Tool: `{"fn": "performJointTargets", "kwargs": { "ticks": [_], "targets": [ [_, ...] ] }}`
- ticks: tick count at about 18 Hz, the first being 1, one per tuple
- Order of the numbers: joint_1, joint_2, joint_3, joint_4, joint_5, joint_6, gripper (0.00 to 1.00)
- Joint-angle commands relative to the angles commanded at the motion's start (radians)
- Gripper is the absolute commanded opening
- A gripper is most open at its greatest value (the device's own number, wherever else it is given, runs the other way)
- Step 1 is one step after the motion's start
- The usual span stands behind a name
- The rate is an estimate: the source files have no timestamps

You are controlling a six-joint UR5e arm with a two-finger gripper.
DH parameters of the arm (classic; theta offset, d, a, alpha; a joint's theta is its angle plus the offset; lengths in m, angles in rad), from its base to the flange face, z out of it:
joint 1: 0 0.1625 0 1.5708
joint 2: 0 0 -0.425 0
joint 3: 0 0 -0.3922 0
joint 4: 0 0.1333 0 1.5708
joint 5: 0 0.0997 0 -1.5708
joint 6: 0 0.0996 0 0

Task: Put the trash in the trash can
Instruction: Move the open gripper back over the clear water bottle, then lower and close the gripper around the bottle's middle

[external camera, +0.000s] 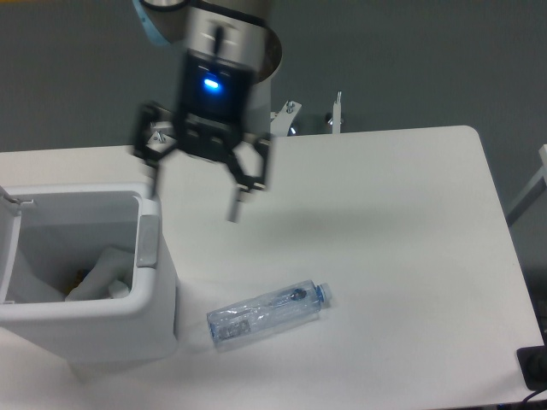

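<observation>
The tool [195, 195] is hanging in the upper left-centre of the frame, above the white counter [385, 222], blurred by motion, with a blue light glowing on its body. Its two fingers [234, 203] are spread wide apart and gripping nothing; one is pointing down at the right, the other sitting at the left just above the far right corner of the trash can [158, 282]. The trash can is sitting at the lower left of the frame, lid hinged open at the far left edge, grey tab [149, 241] showing on its right rim. Inside it, the packet [104, 272] is lying as a pale white shape toward the bottom, with some coloured bits beside it too dim to make out. The crushed bottle [267, 315] is lying on its side on the counter in the lower centre, just right of the trash can and apart from it, blue cap [322, 295] pointing toward the upper right. The arm's base column [244, 98] is standing behind the counter's far edge at top centre, with small metal brackets [335, 115] to its right.
</observation>
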Motion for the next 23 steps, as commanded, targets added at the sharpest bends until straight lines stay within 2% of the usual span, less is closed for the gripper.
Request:
{"fn": "performJointTargets", "kwargs": {
  "ticks": [4,7,8,10,13,17,23],
  "targets": [
    [0.057,-0.049,-0.07,0.003,0.02,0.262,1.0],
    [0.078,-0.095,-0.101,0.002,0.127,0.457,1.0],
    [0.075,-0.121,-0.104,0.003,0.188,0.502,1.0],
    [0.069,-0.178,-0.106,0.005,0.218,0.601,1.0],
    [0.049,-0.235,-0.1,0.006,0.27,0.671,1.0],
    [0.0,-0.321,-0.088,0.017,0.362,0.685,1.0],
    [-0.02,-0.345,-0.104,0.014,0.37,0.682,1.0]
  ]
}}
